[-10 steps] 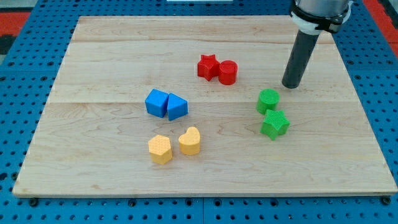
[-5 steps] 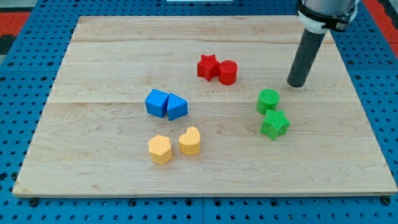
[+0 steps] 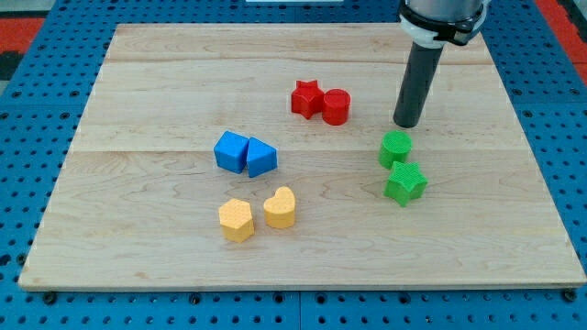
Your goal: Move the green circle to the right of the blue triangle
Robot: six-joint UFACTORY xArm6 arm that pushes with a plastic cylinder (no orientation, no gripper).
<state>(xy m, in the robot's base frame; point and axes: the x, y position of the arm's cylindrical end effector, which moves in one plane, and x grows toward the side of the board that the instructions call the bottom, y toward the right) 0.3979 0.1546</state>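
tip (image 3: 405, 124) just above one green circle (image 3: 395, 148); two blues.

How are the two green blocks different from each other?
The green circle is round, while the green star has points. The circle sits nearer the view's top, just below my tip; the star lies below the circle, farther from the tip. The circle looks a little smaller than the star. Both are the same green and rest close together on the board.

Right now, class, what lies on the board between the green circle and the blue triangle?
Nothing: in the camera view, bare wood runs from the green circle to the blue triangle.
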